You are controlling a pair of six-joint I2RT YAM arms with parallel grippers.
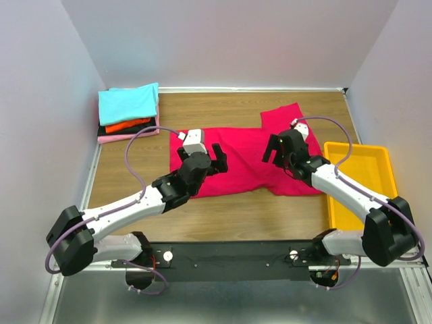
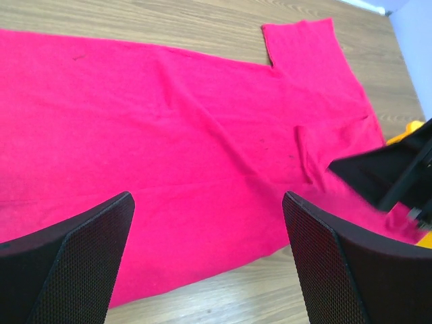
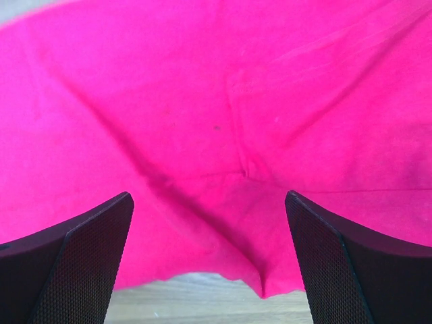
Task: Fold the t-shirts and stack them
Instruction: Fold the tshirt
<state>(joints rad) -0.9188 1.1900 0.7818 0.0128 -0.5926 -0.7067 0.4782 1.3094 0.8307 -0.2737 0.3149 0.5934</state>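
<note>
Top external view: red shirt [image 1: 243,162] spread mid-table, sleeve poking far-right, near-right edge rumpled. Left gripper [image 1: 202,154] and right gripper [image 1: 278,152] both spread wide well above the cloth, holding nothing. Folded stack [image 1: 128,111] at far-left corner. Risk: grabbing a wrinkle or doubled layer, dragging the fold crooked toward bin [image 1: 361,182].

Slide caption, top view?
Left gripper and right gripper, both open, over the spread crimson t-shirt; folded stack far left, yellow bin right.

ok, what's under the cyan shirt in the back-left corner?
An orange-red shirt, a black shirt, a pink shirt: only near edges show. Rest is covered by the cyan shirt.
</note>
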